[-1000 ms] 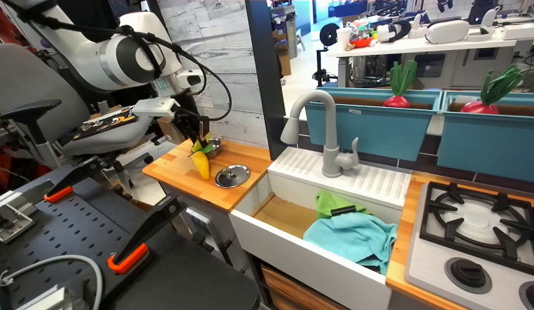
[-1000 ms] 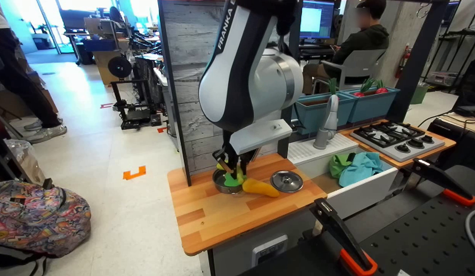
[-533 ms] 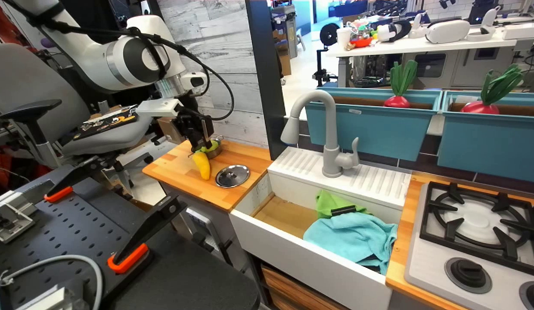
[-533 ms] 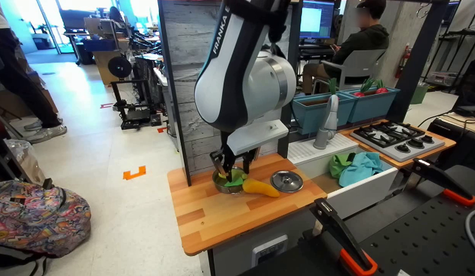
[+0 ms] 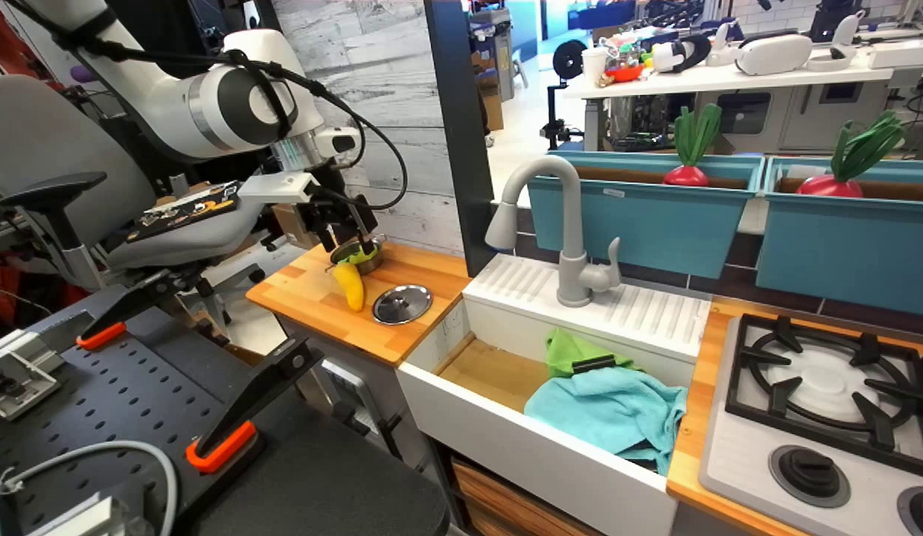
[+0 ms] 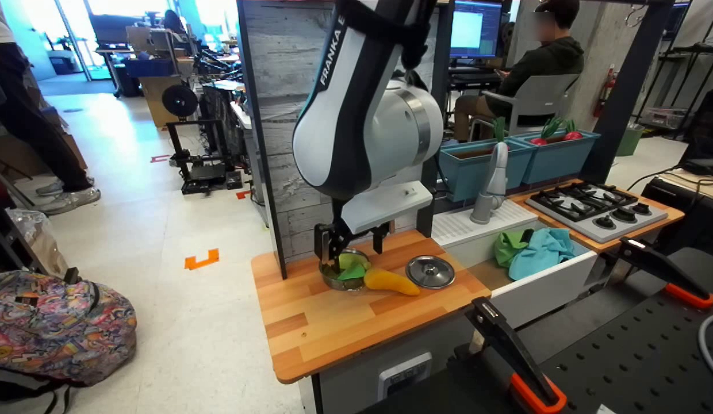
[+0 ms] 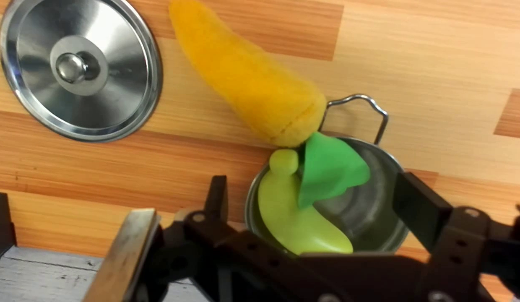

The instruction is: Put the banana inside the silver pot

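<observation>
The banana (image 7: 291,218), yellow-green in the wrist view, lies inside the silver pot (image 7: 369,209), along one side with its stem end near the rim. A green leaf (image 7: 331,167) hangs over the rim and covers a bit of it. Just above the pot, my gripper (image 7: 316,199) stands open, one finger to each side and no object held. In both exterior views the gripper (image 6: 355,254) is over the pot (image 6: 333,283), which sits on the wooden counter (image 6: 333,339).
Touching the pot's side is a larger orange-yellow plush (image 7: 247,79), to which the leaf seems to belong. A metal lid (image 7: 121,96) lies flat close by. The grey plank wall (image 5: 402,164) rises behind. Beyond the lid is the white sink (image 5: 536,461) with its faucet (image 5: 569,216).
The fingers have spread apart and let go of the banana, which has gone from hanging between them to lying in the pot. The arm has shifted slightly.
</observation>
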Controlling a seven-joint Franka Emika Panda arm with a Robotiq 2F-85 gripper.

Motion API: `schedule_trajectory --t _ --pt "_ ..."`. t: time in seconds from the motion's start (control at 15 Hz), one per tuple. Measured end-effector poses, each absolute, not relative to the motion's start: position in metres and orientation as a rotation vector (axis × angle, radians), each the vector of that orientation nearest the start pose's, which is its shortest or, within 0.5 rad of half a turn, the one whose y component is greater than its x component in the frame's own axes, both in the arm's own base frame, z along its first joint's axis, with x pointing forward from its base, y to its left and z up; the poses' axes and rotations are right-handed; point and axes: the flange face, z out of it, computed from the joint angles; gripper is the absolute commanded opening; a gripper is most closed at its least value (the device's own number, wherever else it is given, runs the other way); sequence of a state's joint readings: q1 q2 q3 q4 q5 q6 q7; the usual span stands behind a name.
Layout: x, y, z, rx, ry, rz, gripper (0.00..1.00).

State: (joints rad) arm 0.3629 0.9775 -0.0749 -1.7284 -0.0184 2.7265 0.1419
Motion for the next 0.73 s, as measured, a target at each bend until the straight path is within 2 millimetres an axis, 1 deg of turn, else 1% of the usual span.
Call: schedule_trajectory --t 0.2,0.4,0.73 --pt "0.603 0.183 0.024 -3.193 -0.338 -0.044 1.00" --pt "0.590 0.181 0.024 -3.200 -0.379 -0.008 1.00" --pt "0.591 0.181 0.023 -3.200 -0.378 -0.010 1.00"
